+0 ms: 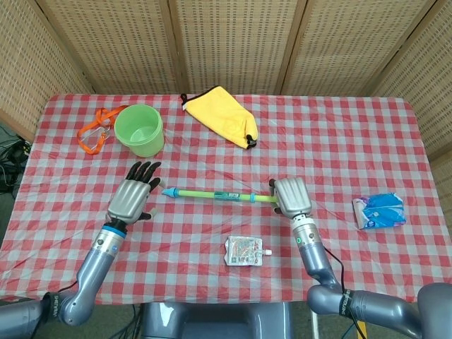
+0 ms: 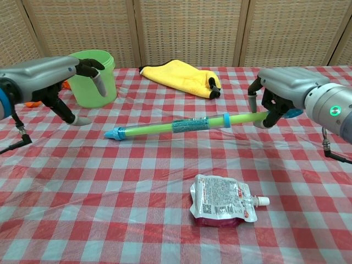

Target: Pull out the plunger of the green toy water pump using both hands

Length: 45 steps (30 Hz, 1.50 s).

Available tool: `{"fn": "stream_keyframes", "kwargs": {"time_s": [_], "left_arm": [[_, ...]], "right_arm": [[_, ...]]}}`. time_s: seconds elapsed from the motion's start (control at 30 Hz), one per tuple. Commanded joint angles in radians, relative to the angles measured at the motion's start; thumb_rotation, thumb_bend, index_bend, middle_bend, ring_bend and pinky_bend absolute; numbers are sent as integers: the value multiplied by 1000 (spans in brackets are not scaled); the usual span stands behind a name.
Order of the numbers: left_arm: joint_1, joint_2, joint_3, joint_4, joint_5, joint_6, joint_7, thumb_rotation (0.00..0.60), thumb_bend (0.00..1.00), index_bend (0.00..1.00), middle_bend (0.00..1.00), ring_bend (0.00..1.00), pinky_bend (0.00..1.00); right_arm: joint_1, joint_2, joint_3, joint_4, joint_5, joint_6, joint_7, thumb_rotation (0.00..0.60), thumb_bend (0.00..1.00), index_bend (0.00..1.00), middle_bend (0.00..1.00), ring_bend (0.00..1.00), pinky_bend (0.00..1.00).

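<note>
The green toy water pump (image 1: 215,194) (image 2: 187,125) is a long thin tube with a blue tip at its left end and a blue ring near its right end. It hangs a little above the checked table (image 1: 367,141), tilted up to the right. My right hand (image 1: 292,196) (image 2: 276,94) grips its right end, fingers wrapped around it. My left hand (image 1: 133,192) (image 2: 58,80) hovers open, fingers spread, just left of the blue tip and apart from it.
A green bucket (image 1: 140,129) and an orange strap (image 1: 95,131) stand at the back left. A yellow bag (image 1: 220,113) lies at the back middle. A drink pouch (image 1: 244,251) sits near the front, and a blue-white packet (image 1: 380,210) at the right.
</note>
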Motion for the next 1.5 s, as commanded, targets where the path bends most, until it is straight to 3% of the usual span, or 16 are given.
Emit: {"fn": "stream_keyframes", "kwargs": {"time_s": [0.03,0.5,1.03,1.5], "left_arm": [[-40,-59,-14,48,-41,-7,3,600,242,352,0,0,0],[-155,-224,-44,213,-136,-12,23,600,242,363,0,0,0],[-227,-255,-50,269,-290,-52,80,600,242,373,0,0,0],[-292,-318,-33,359,-354,-71,101,600,242,372,0,0,0]], "right_arm": [[2,0,1,-7,8,6,-8,600,521,800,1000,975,687],[-2,12,-11,-44,24,30,-35,600,523,801,1000,975,689],[-5,32,-20,-71,38,36,-47,600,523,802,1000,975,689],[-3,42,-26,-82,49,32,-45,600,524,804,1000,975,689]]}}
